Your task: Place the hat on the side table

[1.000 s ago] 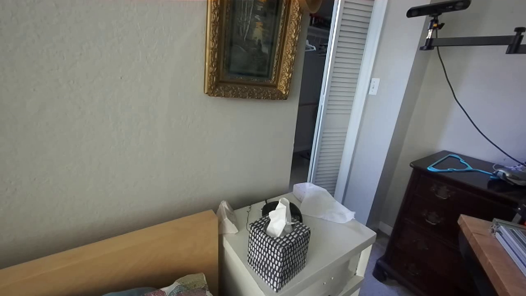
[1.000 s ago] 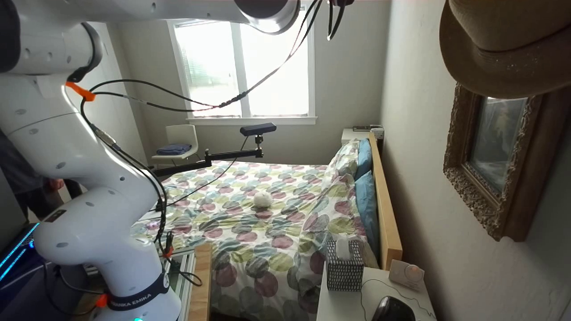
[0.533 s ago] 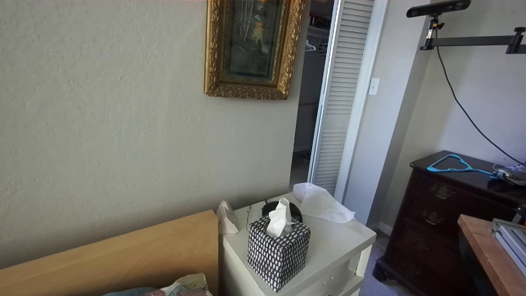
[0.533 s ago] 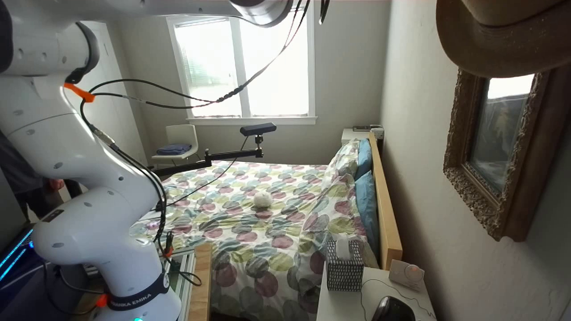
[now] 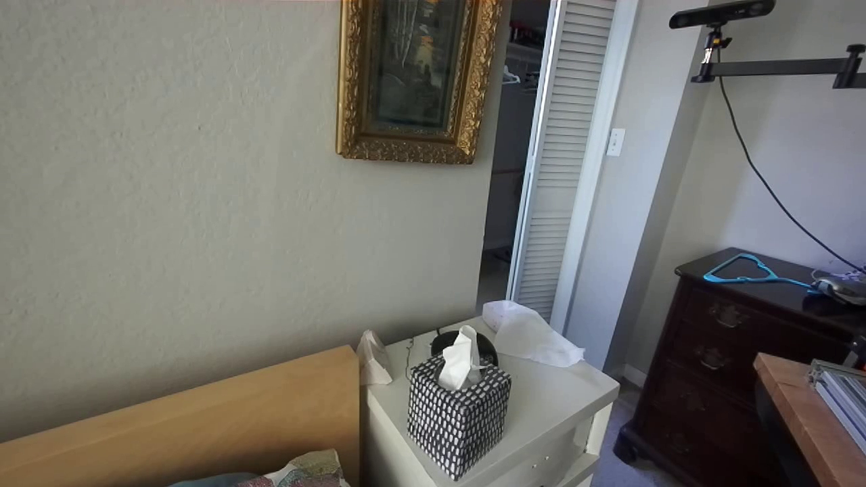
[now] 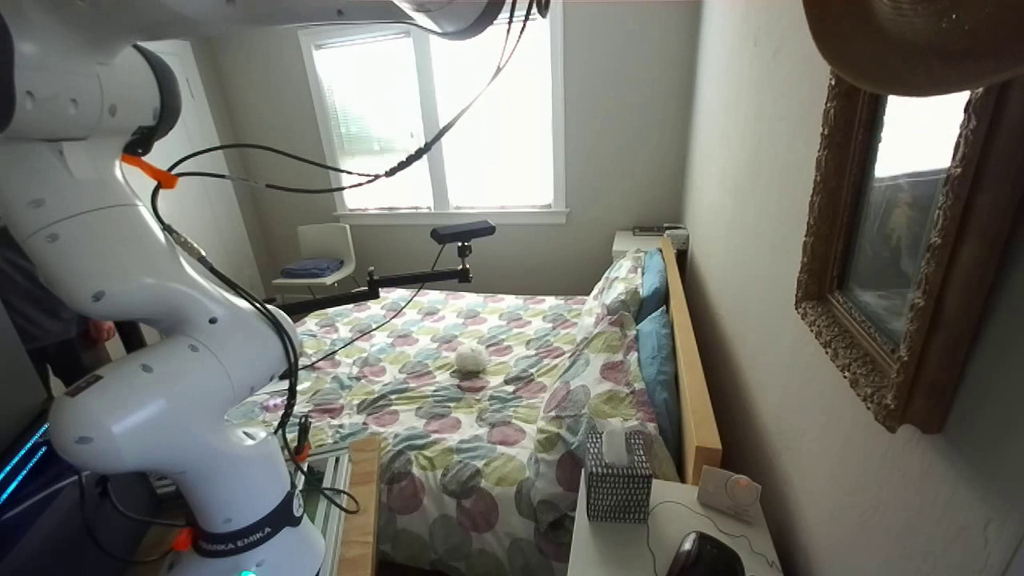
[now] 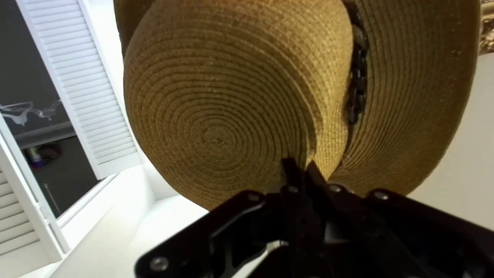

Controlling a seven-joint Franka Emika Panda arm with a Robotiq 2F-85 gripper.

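Pale bedroom wall (image 6: 744,208) is backing the straw hat (image 6: 912,48), which is hanging in the air, well above the height of the white side table (image 5: 558,399); can't tell if directly over it. In an exterior view the brim is covering the top of the carved picture frame (image 6: 834,336). Tissue box (image 5: 460,419) is standing on the table with a tissue (image 5: 460,360) poking out; dark round object (image 5: 488,347) is sitting near it, partly hidden, and crumpled white paper or cloth (image 5: 534,340) is lying by the edge. Headboard (image 5: 270,406) is ending beside the table; dark dresser (image 5: 703,379) is standing apart, bearing a blue hanger (image 5: 744,279). In the wrist view the gripper (image 7: 300,163) is pinching the crown's edge, crown top facing the camera.
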